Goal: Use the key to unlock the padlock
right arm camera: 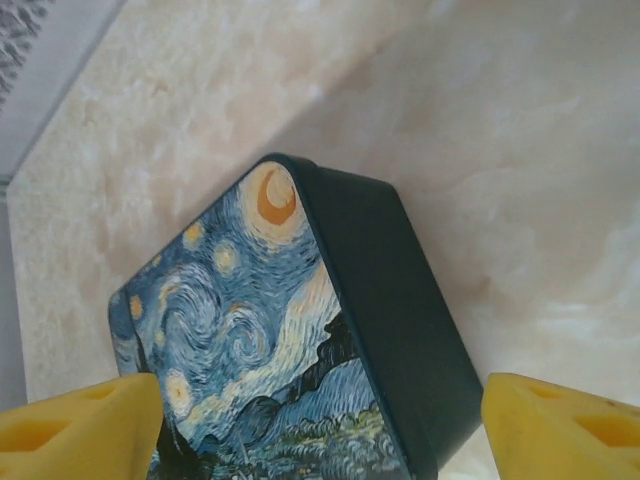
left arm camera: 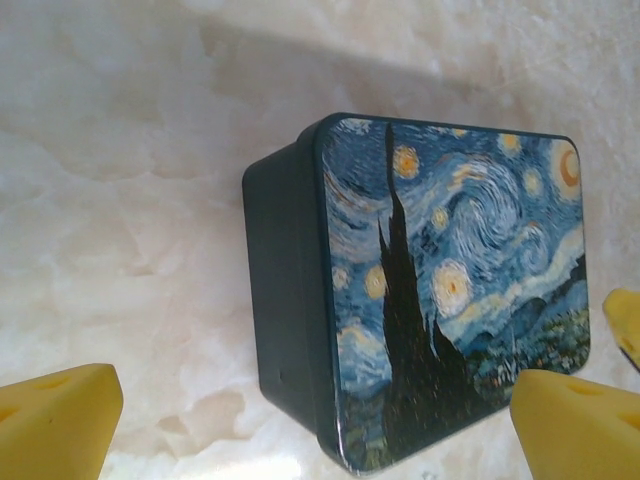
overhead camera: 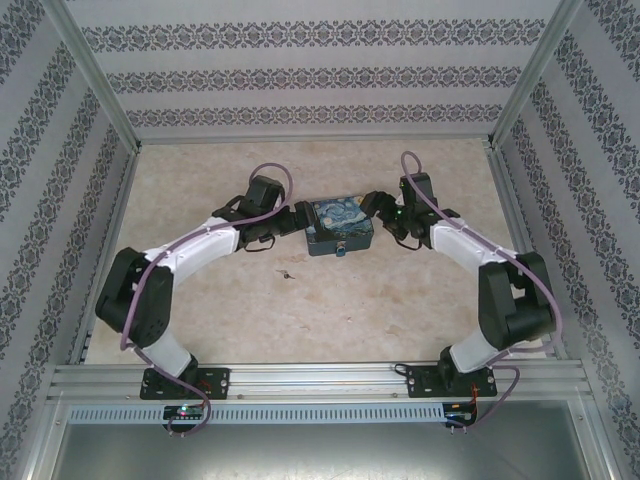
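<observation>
Approach step: my left gripper and right gripper, both spread wide, flank the rectangular swirl-painted blue-and-yellow tin; next, probably, gripping it from both sides.

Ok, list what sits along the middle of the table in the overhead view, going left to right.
Going across: left gripper → painted tin → right gripper.
</observation>
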Available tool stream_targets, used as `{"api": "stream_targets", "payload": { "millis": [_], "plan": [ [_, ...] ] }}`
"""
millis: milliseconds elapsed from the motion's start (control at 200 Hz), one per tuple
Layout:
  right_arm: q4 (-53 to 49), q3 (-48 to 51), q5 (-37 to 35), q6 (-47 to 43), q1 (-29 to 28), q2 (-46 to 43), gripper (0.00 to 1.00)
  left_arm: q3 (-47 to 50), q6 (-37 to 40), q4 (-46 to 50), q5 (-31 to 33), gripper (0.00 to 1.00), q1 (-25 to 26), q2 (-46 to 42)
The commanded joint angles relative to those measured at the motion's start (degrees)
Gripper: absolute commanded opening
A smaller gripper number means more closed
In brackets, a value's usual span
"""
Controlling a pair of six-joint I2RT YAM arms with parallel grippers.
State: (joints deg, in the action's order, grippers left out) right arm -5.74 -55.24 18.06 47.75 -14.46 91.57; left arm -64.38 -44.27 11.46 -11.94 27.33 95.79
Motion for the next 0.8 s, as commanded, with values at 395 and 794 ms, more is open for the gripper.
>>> {"api": "stream_targets", "payload": {
  "millis": [395, 794],
  "plan": [
    [2.34, 0.73, 2.33, 0.06, -7.57, -0.16, 0.79, -2.46, -4.1, -8.08, -1.59, 1.0, 1.3, 6.4],
    [0.28, 5.21, -4.35, -0.93, -8.83, -7.15, 0.79, 5.49, -5.33, -8.53, 3.09, 0.99, 1.83, -0.17]
  ]
}}
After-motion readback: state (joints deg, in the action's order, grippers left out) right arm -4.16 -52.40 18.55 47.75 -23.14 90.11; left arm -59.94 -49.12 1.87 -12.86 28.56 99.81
